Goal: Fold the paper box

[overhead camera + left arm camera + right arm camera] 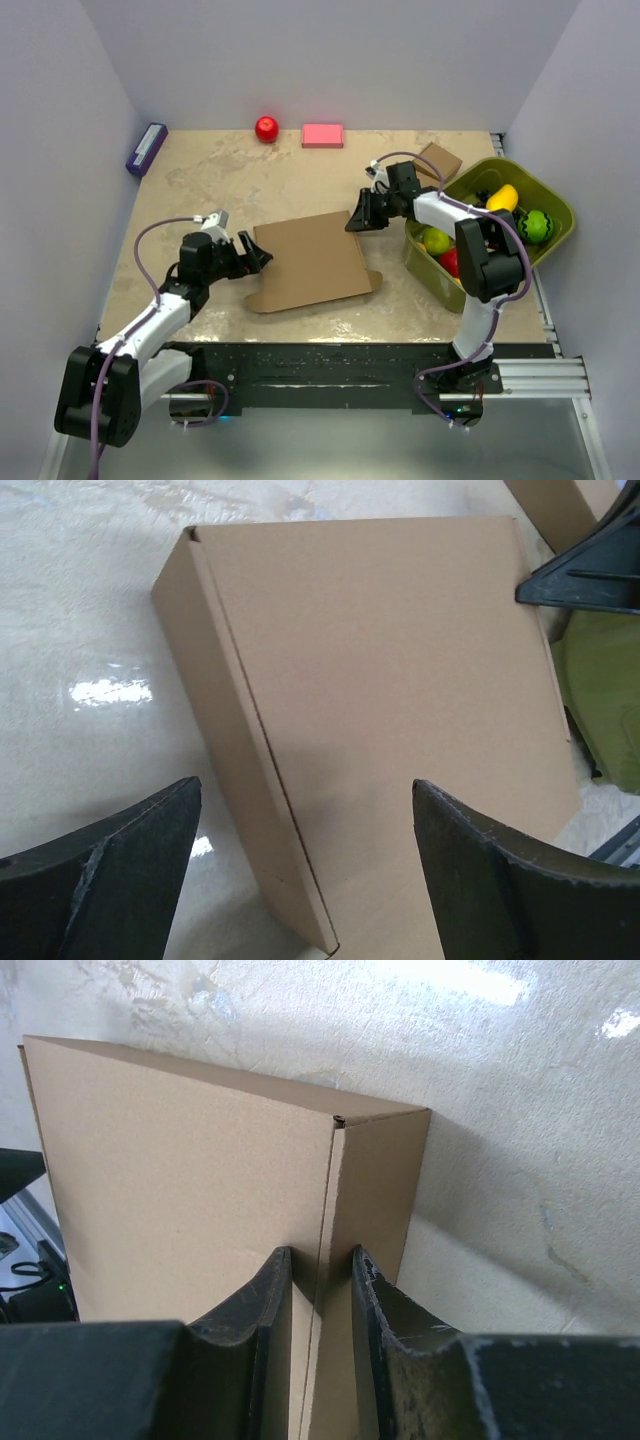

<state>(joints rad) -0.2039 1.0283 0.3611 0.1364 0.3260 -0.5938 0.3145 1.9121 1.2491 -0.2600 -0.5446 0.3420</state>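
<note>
The paper box (312, 262) lies as a flat, closed brown cardboard shape in the middle of the table. My left gripper (258, 255) is open at the box's left edge, and in the left wrist view (305, 810) its fingers straddle the box's (380, 680) side wall without touching it. My right gripper (362, 218) is at the box's far right corner. In the right wrist view it (320, 1270) is shut on the box's (180, 1180) upright edge at the corner seam. A small tab (368, 280) sticks out at the near right.
A green bin (422, 266) with several fruits stands at the right, close behind my right arm. A small brown box (438, 160) sits behind it. A red apple (266, 128), a pink block (322, 135) and a purple item (146, 147) lie along the back.
</note>
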